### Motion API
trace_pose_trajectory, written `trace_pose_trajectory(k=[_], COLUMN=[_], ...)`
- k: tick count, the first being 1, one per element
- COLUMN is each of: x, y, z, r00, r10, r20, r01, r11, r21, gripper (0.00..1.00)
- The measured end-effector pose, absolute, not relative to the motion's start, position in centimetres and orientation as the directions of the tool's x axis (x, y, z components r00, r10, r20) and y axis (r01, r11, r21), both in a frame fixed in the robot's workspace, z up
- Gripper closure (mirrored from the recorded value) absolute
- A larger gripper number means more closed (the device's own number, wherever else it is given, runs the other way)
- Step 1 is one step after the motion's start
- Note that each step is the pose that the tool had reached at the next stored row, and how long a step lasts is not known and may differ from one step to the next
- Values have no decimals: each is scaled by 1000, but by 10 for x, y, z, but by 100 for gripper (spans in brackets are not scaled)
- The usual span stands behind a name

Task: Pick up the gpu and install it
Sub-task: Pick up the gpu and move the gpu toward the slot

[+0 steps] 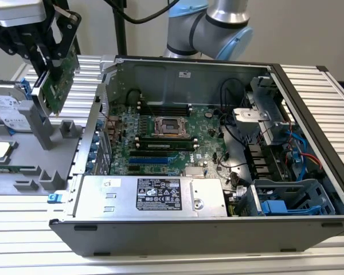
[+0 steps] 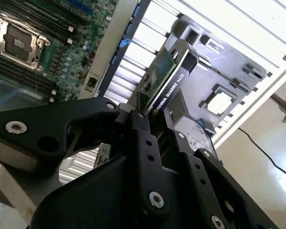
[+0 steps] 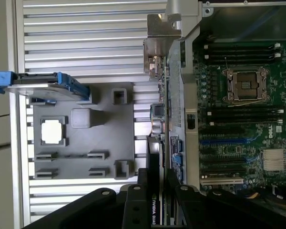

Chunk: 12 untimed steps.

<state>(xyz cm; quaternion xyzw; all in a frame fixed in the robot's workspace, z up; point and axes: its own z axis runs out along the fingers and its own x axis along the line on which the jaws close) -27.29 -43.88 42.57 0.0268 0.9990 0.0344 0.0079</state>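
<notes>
The gripper (image 1: 47, 52) is clamped on the gpu (image 1: 60, 81), high beside the case (image 1: 160, 236); the tilted card may strike its wall.

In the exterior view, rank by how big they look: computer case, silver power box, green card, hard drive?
Largest to smallest:
1. computer case
2. silver power box
3. green card and hard drive: these look about alike, and the drive is partly hidden, so I won't rank them.

Bright even light, glare on table slats (image 2: 238, 24) (second wrist view)
</notes>
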Motion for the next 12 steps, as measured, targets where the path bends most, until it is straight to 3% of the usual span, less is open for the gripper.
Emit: trace_pose_trajectory(k=[12], x=[-258], y=[-439], z=[426], r00=[-998], r10=[54], r20=[-14], r01=[53], r11=[996], r21=[69], gripper=[100])
